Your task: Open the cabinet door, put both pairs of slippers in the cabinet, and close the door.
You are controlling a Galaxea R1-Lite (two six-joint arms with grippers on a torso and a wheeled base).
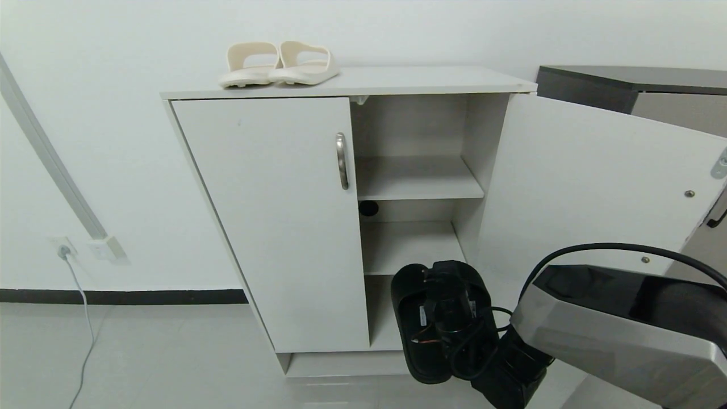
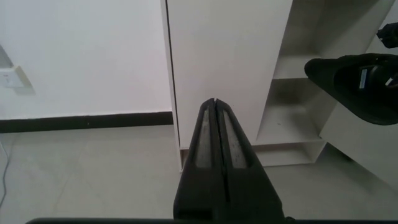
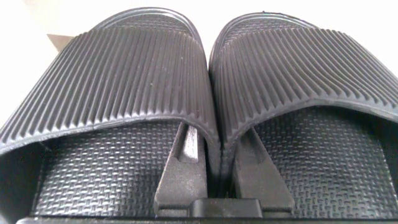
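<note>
Black slippers [image 1: 423, 318] pinched by inner walls in right gripper [image 3: 217, 142], 6 o'clock of lower shelf [image 1: 409, 247]; toes could snag shelf edge, twisting loose. Left gripper [image 2: 214, 107] closed, empty.

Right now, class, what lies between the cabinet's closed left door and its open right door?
Head view: the open compartment's two shelves, and low at its front the black slippers held by the right gripper.

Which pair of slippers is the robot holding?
The black pair, clamped in the right gripper before the open cabinet; the cream pair lies free on the cabinet's top.
</note>
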